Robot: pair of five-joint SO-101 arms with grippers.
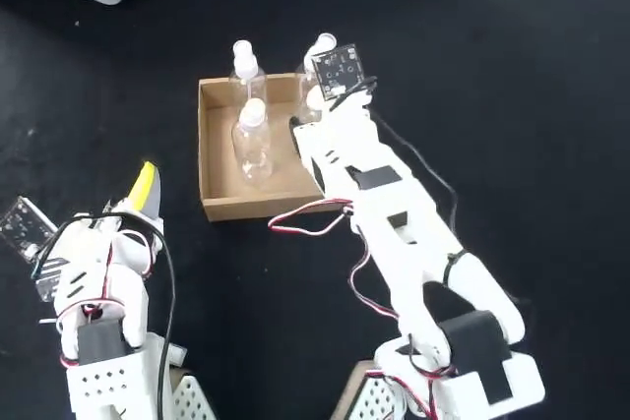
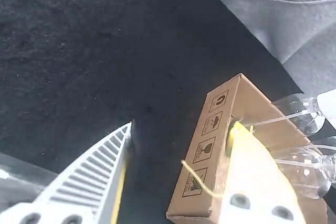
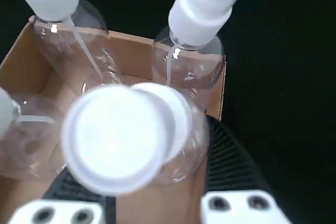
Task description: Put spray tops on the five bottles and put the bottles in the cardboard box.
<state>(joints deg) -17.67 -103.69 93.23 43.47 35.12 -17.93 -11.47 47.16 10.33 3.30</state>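
- spray top (image 3: 118,137): nearest the lens, white, seated on the held bottle (image 3: 181,163). the right gripper (image 3: 142,156) is clamped round the clear body, a black pad on either side.
- cardboard box (image 1: 209,145): toward 12 o'clock from table centre in the high view. the held bottle sits inside it, just beside the 3 o'clock wall.
- capped neighbours: far-left bottle (image 1: 244,64) at the box's 11 o'clock corner, middle bottle (image 1: 253,145) near its centre, far-right bottle (image 1: 321,46) at 1 o'clock.
- left gripper (image 1: 146,189): at 8 o'clock on the table (image 1: 512,95), fingers spread wide, holding nothing, well apart from the box.
- step in hand (judged): setting the bottle down. keep it upright, lower until the base bears on the box floor, then part the pads only slightly and lift straight up.
- edges and room (judged): the 3 o'clock wall crowds the outer pad and the far-right bottle stands close. free floor lies toward the 6 o'clock wall, and open table lies beyond 3 o'clock.
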